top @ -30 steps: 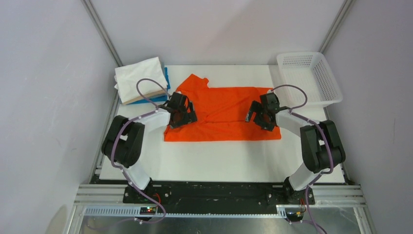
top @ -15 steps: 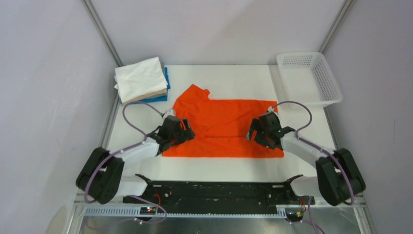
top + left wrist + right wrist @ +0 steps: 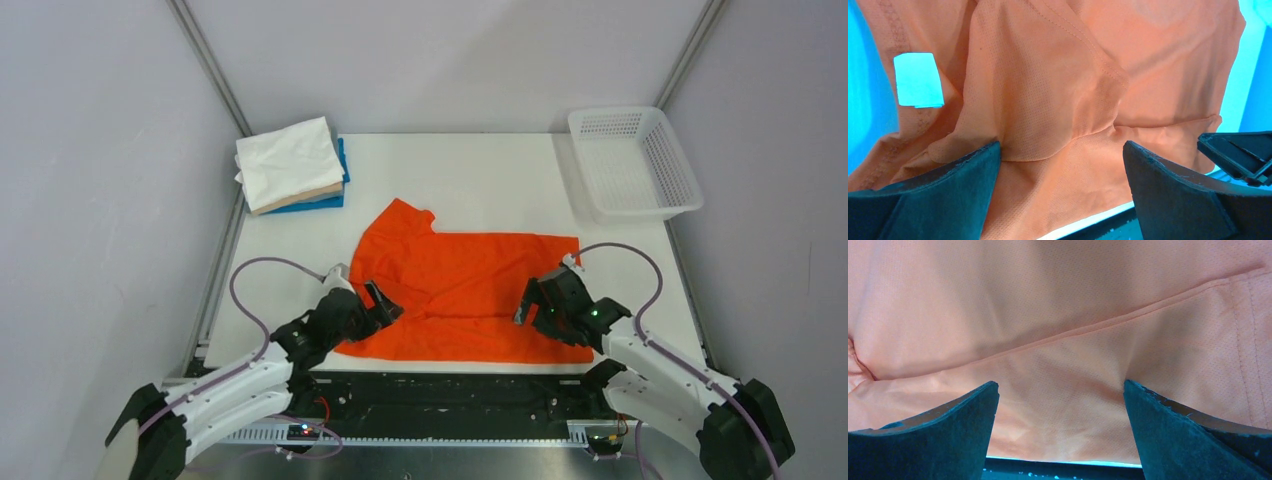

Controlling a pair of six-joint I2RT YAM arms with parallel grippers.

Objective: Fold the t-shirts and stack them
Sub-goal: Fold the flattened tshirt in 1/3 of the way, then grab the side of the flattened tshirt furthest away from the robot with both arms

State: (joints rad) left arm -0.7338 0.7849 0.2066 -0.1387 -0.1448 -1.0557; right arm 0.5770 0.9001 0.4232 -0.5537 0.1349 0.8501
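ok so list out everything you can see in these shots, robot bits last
orange t-shirt: 1, bright orange, spread out with wrinkles on the near middle of the table
folded shirt pile: 1 stack, white on top, beige then blue below, far left corner
mesh basket: 1, white plastic, far right corner
table: 1, white, under everything
left arm, right arm: white and black, reaching in from the near edge
left hand: black, open, on the shirt's left part
right hand: black, open, on the shirt's right part
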